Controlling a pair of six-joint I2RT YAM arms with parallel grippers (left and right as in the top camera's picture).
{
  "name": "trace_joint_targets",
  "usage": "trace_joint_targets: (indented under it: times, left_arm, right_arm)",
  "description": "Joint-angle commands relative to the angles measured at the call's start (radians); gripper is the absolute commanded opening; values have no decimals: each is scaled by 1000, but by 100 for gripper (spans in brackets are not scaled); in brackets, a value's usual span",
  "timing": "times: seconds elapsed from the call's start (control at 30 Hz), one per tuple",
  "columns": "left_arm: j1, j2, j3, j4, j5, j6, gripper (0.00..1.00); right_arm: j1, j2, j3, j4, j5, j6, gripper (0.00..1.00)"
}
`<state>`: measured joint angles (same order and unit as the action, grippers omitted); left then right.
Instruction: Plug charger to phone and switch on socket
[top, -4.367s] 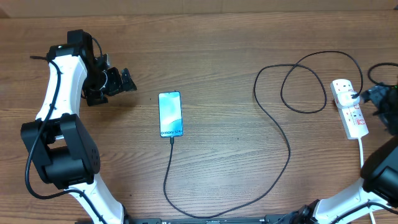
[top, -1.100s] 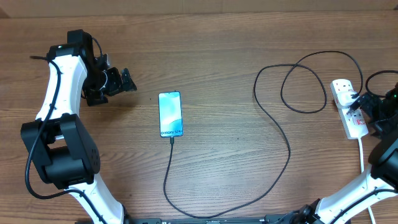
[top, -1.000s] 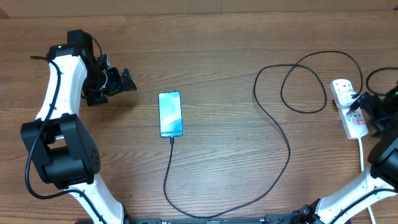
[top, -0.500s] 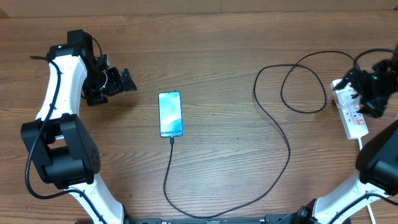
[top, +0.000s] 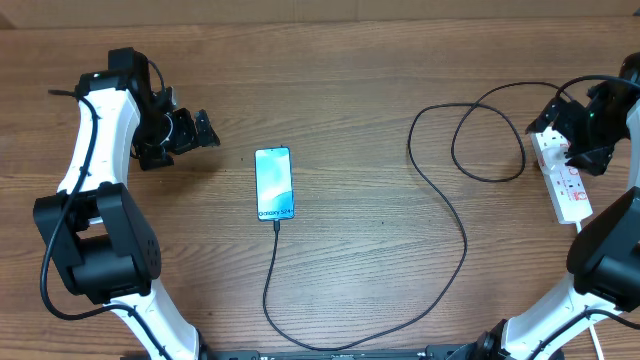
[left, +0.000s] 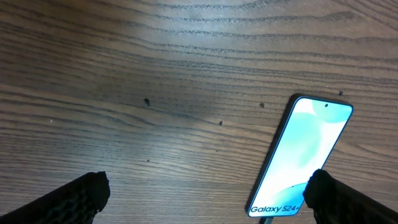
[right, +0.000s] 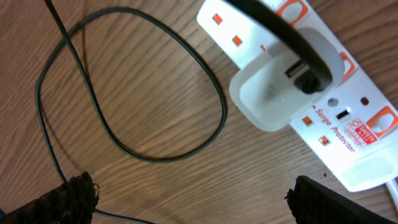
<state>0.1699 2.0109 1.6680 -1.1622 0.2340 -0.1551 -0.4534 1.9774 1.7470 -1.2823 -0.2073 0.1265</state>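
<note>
Hovering over socket (right: 323, 118), right gripper (right: 196, 199) apparently spread wide

A brown wood-grain table (top: 350, 80) with small dark specks.

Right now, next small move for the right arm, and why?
Probably lower the right gripper onto the red switch beside the white adapter: the thin black cable already meets the slim lit phone, and the gripper hangs open above the long white power strip.
</note>
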Motion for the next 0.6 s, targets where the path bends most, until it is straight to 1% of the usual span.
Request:
trace_joint_targets:
  times: [0.0,0.33,0.43,0.57]
  left_arm:
    - [-9,-4,3,0,-6,1,100]
    - [-7,-21,3,0,-8,1,100]
    - [-9,-76,3,0,-8,2,100]
    - [-9,-220,3,0,-8,1,100]
  right_arm:
    - [3,-21,19,21,-7,-8,100]
    - [3,-21,19,48,-7,-8,100]
    - [3,-21,19,48,-7,-8,100]
    - [3,-21,19,48,-7,-8,100]
